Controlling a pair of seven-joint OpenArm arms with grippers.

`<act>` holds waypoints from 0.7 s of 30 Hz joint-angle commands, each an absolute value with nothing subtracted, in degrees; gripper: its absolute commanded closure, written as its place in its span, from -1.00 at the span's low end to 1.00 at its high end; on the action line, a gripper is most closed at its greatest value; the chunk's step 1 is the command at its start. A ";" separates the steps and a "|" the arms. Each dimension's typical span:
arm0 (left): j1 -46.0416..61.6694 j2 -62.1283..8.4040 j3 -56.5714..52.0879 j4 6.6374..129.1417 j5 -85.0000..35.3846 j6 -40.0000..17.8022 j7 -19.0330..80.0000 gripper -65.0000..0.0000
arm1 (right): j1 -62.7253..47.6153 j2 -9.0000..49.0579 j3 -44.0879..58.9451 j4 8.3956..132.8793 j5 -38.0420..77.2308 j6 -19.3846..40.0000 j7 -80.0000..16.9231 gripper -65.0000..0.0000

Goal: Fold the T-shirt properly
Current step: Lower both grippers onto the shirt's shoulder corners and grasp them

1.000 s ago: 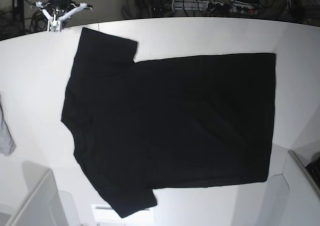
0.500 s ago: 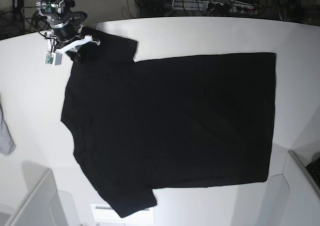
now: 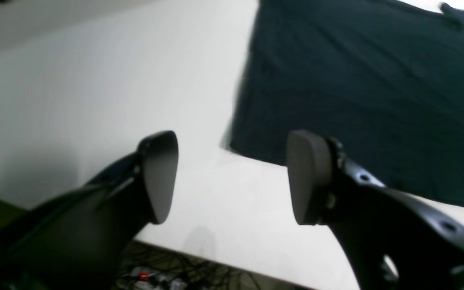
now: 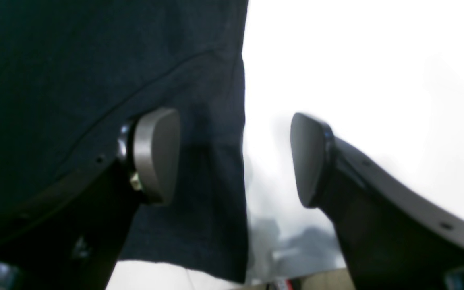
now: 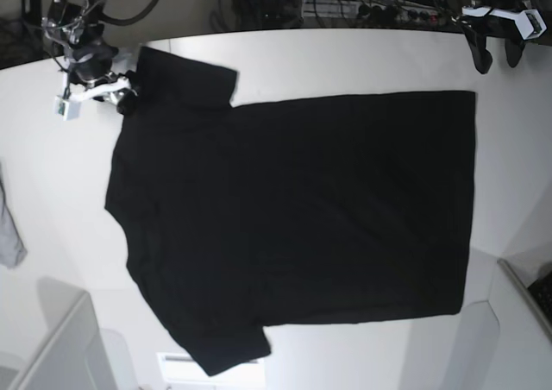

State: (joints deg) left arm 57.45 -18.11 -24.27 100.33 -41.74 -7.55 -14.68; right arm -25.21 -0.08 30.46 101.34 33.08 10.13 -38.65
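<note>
black t-shirt (image 5: 293,226) spread flat on the white table (image 5: 52,166), a claw at two of its corners.
only the base view shows the whole shirt; wrist views show the right claw (image 4: 236,157) spread astride a sleeve edge, the left claw (image 3: 232,177) spread above bare table beside the hem corner, holding nothing.

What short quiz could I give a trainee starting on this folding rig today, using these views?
1. True or false: the T-shirt already lies folded in half.
2. Which gripper has its jaws either side of a sleeve edge: A left gripper, B right gripper?
3. Fill in: the small grey cloth lies at the table's ___ edge in the base view.

Key: 1 false, it lies spread flat. 2 B. 3 left.
</note>
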 commanded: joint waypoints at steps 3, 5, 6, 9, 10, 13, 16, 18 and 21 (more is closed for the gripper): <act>55.69 -18.24 -27.82 101.32 -40.22 -7.69 -10.86 -0.26 | -25.01 0.66 31.08 99.56 33.54 13.14 -37.67 -0.25; 54.37 -17.89 -29.23 101.49 -40.31 -7.78 -7.08 -0.26 | -25.10 1.36 30.73 98.51 33.45 14.29 -37.67 -0.24; 53.58 -17.63 -30.11 101.49 -40.31 -7.78 -5.49 -0.26 | -25.19 1.36 30.64 97.89 33.45 14.46 -37.67 -0.24; 51.21 -16.04 -33.19 101.41 -40.31 -7.87 -1.71 -0.26 | -25.89 1.27 30.46 96.75 33.45 14.64 -37.85 -0.24; 50.51 -15.52 -34.24 101.49 -40.31 -7.87 -0.40 -0.26 | -26.33 1.27 29.49 96.57 33.45 14.64 -38.20 -0.24; 48.40 -15.08 -35.21 101.49 -40.31 -7.87 2.86 -0.26 | -28.00 1.27 26.07 96.66 33.45 14.73 -37.49 -0.24; 46.64 -14.90 -35.21 101.49 -40.31 -7.87 6.02 -0.26 | -28.44 1.27 24.48 96.31 33.36 14.73 -36.88 -0.24; 45.49 -14.11 -35.21 101.49 -40.31 -7.87 6.99 -0.26 | -28.88 1.27 24.04 96.31 33.36 14.73 -36.88 -0.24; 44.09 -13.41 -34.95 101.14 -40.31 -7.87 7.34 -0.26 | -29.05 1.27 24.04 96.31 33.36 14.73 -36.88 -0.19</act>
